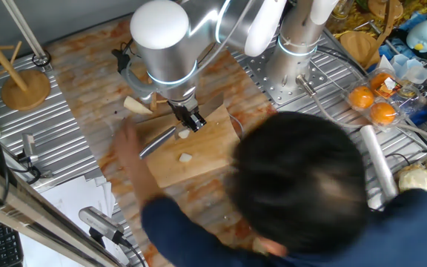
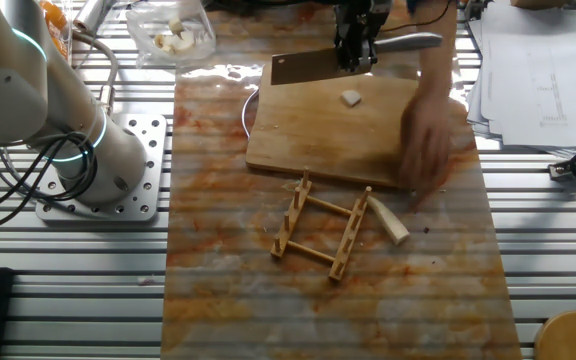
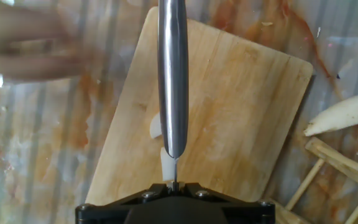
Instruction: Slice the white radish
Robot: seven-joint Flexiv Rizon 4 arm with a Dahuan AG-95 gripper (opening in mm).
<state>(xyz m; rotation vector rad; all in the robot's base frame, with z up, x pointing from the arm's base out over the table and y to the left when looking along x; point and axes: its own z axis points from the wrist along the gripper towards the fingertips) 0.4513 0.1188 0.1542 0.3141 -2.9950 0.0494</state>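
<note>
There is one light brown wooden cutting board (image 2: 318,135). One shiny metal knife (image 2: 313,66) is over it. Two small white radish chunks lie on the board. One pale pointed root (image 2: 390,221) lies off the board. There is one small wooden rack (image 2: 320,232). Three round orange fruits (image 1: 373,96) sit together. One blurry hand (image 2: 426,140) shows.

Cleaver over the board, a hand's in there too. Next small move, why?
Probably hold the end effector in place, no downward cut. It grips the steel-handled cleaver over the wooden cutting board, and a blurred human hand is over the board's edge, near the small pale white radish chunks. Cut once the hand is out.
</note>
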